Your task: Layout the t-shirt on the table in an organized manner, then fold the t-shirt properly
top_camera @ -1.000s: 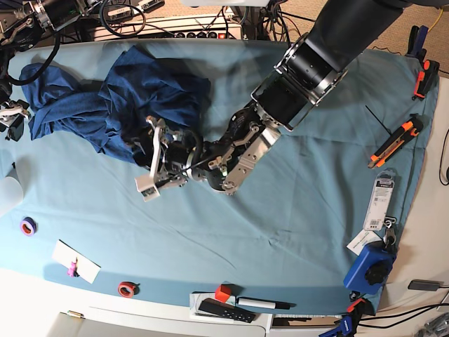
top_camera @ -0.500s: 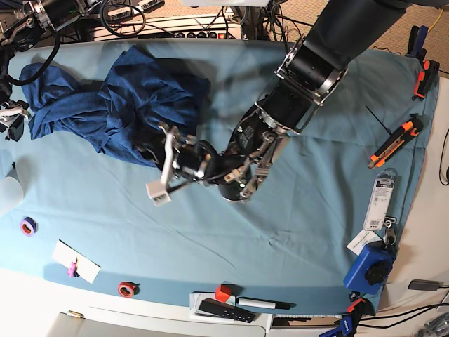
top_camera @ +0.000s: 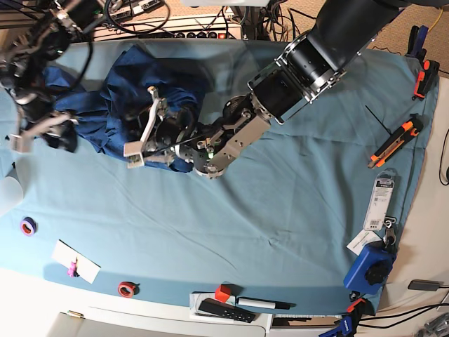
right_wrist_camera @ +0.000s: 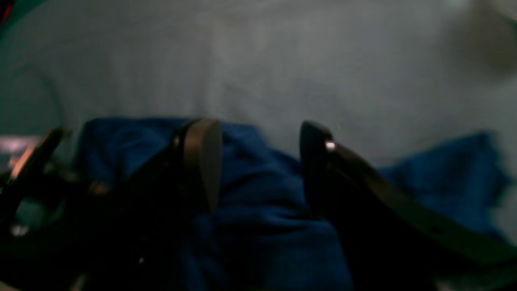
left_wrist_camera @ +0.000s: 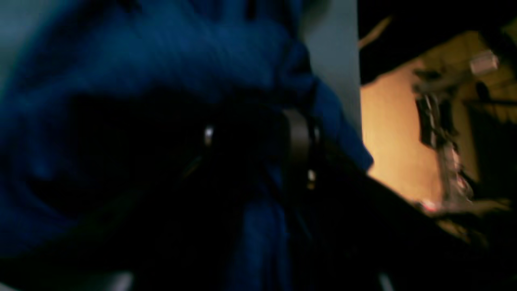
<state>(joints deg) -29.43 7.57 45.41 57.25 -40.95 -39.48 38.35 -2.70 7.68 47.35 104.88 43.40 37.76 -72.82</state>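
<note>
T-shirt [top_camera: 140, 91] bunched at tabletop [top_camera: 280, 210] far-left corner, long axis along far edge; left tool [top_camera: 151, 133] clamped on its near hem, right tool [top_camera: 42, 130] jaws apart over other end.

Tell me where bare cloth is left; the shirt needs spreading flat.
The widest free patch on the table lies below the t-shirt, bordered by the tape rolls and the orange cutter. The far-left end is crowded: shirt, left gripper, right gripper.
</note>
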